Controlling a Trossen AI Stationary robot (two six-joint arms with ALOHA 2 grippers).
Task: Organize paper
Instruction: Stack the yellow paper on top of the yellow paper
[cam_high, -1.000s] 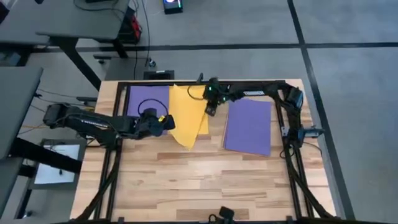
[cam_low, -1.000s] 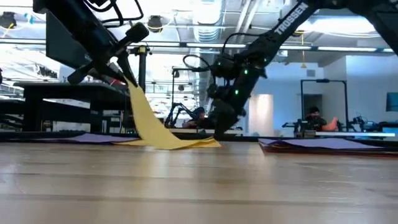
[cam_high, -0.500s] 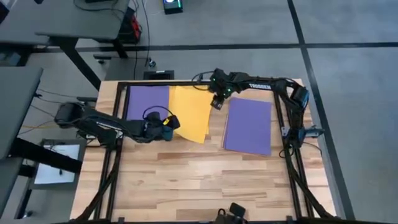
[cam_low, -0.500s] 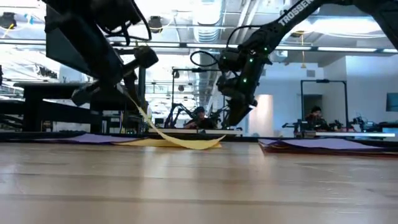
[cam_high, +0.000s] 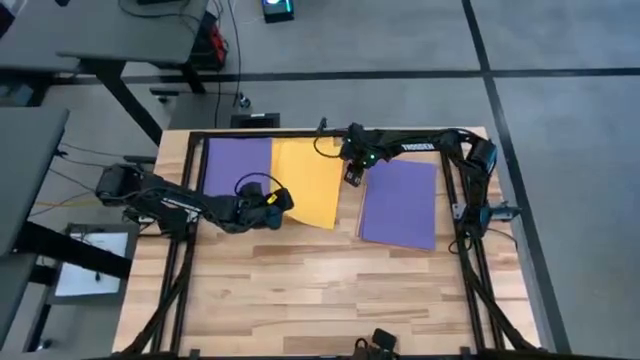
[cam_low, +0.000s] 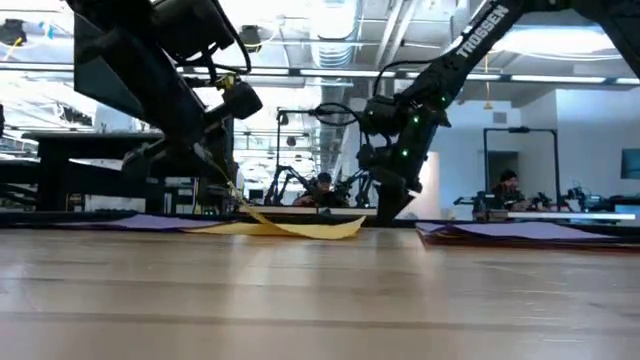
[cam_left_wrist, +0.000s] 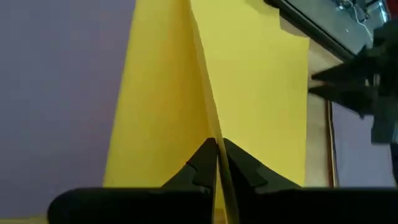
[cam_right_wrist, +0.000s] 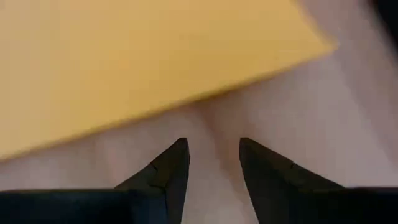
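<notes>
Grey floor with dark seams fills the upper half of the high view, and below it the pale wooden table (cam_high: 330, 290) takes up the centre and lower part, edged by a black frame (cam_high: 330, 134). Across the upper part of the table lie three sheets in a row: a purple sheet (cam_high: 236, 160) at upper left of the tabletop, a yellow sheet (cam_high: 308, 180) in the middle with its left edge over the purple one, and a second purple sheet (cam_high: 400, 202) to the right, apart from the yellow. In the low view the yellow sheet (cam_low: 300, 228) lies mostly flat, its left end curling up toward the left arm.

At the left-centre of the high view, the left gripper (cam_high: 277, 200) sits at the lower left corner of the yellow sheet; the left wrist view shows its dark fingers (cam_left_wrist: 202, 167) pinched together on the raised yellow edge. The right gripper (cam_high: 352, 178) hangs in the upper centre, between the yellow sheet's right edge and the right purple sheet. In the right wrist view its fingertips (cam_right_wrist: 174, 163) stand parted with nothing between them, seemingly over bare wood just beside the blurred yellow corner
</notes>
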